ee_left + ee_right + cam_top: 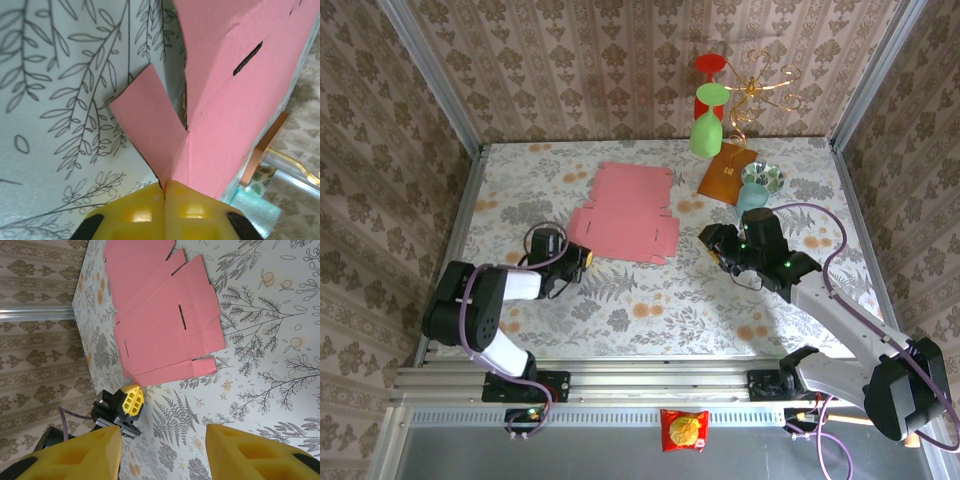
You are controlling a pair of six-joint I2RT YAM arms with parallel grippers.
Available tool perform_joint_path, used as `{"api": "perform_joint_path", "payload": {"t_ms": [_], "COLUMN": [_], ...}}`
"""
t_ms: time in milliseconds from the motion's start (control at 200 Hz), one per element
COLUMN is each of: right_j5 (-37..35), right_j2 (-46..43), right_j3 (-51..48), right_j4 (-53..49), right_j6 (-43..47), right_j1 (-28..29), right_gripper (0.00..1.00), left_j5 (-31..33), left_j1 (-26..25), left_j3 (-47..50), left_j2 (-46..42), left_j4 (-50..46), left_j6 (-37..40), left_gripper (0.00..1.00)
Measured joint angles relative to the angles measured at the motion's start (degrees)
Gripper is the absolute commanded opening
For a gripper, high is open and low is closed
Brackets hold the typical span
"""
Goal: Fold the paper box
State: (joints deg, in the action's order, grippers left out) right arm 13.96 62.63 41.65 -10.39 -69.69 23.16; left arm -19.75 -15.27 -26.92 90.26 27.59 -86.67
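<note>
paper box (625, 215): flat unfolded pink sheet, middle of table (650, 310), about as wide as deep | left gripper (165, 195): fingers pressed together on its near-left corner flap, nearest | right gripper (165, 440): half open, empty, just right of sheet | writing: none legible; orange packet (725, 175) print too small

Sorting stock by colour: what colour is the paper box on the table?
Plain pink; the paper box shows best in the right wrist view.
</note>
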Motion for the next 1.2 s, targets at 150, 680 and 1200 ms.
{"api": "perform_joint_path", "payload": {"t_ms": [150,680,1200], "right_j5": [-0.07,-16.15,-22.12], "right_j2": [0.39,12.74,32.54], "right_j3": [-0.26,-3.37,2.93], "right_j4": [2.14,23.34,37.51], "right_j6": [-2.51,-23.58,-31.78], "right_j1": [0.15,16.11,21.77], "right_gripper": [0.48,0.53,0.49], "left_j5": [0.79,7.02,11.74], "left_j1": [-0.2,-6.05,-12.31], "left_j3": [-0.7,-1.36,-1.36], "left_j2": [-1.73,-9.68,-10.62], "left_j4": [-0.26,-0.96,-0.94], "left_j6": [0.11,-3.02,-7.91], "left_gripper": [0.0,0.0,0.0]}}
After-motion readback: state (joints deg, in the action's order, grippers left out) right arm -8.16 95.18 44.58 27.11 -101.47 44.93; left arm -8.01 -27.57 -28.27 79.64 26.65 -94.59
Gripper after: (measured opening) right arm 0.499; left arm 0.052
